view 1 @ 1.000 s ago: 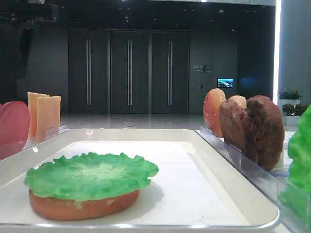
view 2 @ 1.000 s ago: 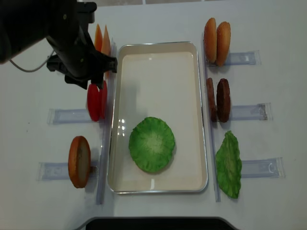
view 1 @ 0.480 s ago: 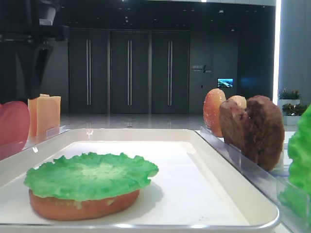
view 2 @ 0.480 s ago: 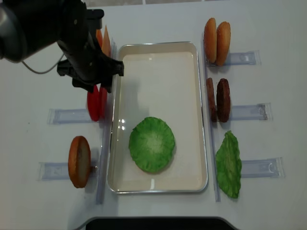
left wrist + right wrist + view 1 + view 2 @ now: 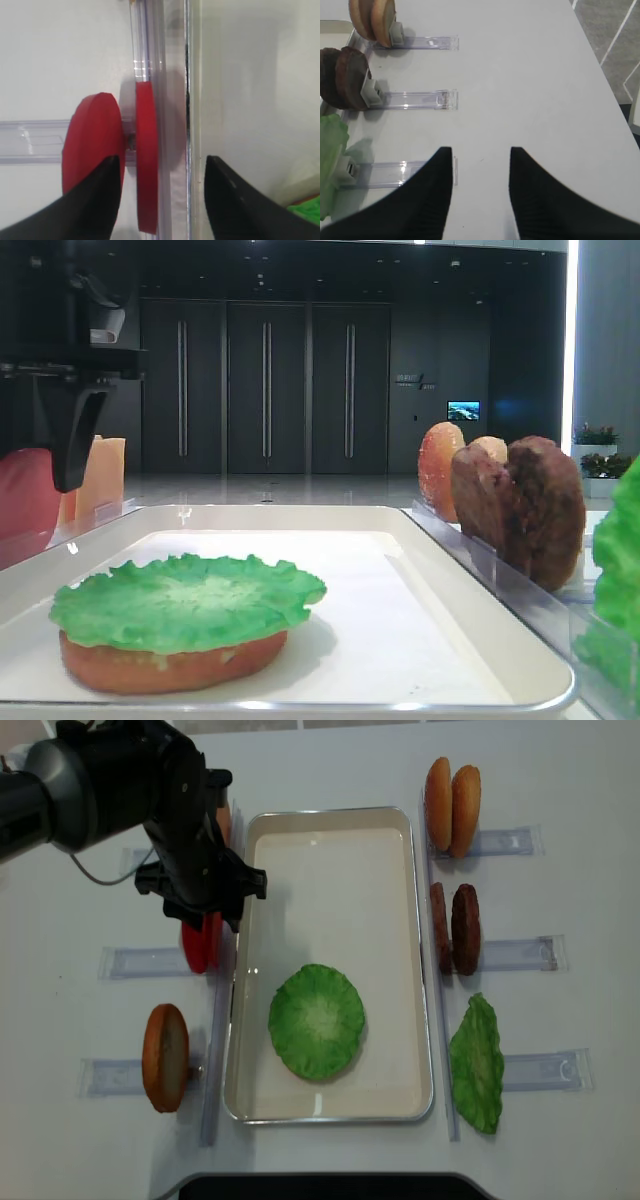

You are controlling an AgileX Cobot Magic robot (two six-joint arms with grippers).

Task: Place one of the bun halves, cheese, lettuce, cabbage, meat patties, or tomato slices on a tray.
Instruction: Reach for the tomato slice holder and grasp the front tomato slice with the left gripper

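Black, wide-spread fingers of the left gripper fill the lower edge of the left wrist view, holding nothing; one finger overlaps the outer red disc at lower left, contact not certain; the other finger hangs over the tray at lower right; the inner of the two tomato slices stands on edge between them, its flat faces turned toward the fingers, its edge running up the frame; judged, a straight descent and closure would take that slice; in the overhead view the left gripper sits at centre left, directly over the tomato slices, beside the tray rim; lettuce already lies low in the tray; the right gripper, spread and empty over bare tabletop, is well apart; the left arm is plainly nearer.
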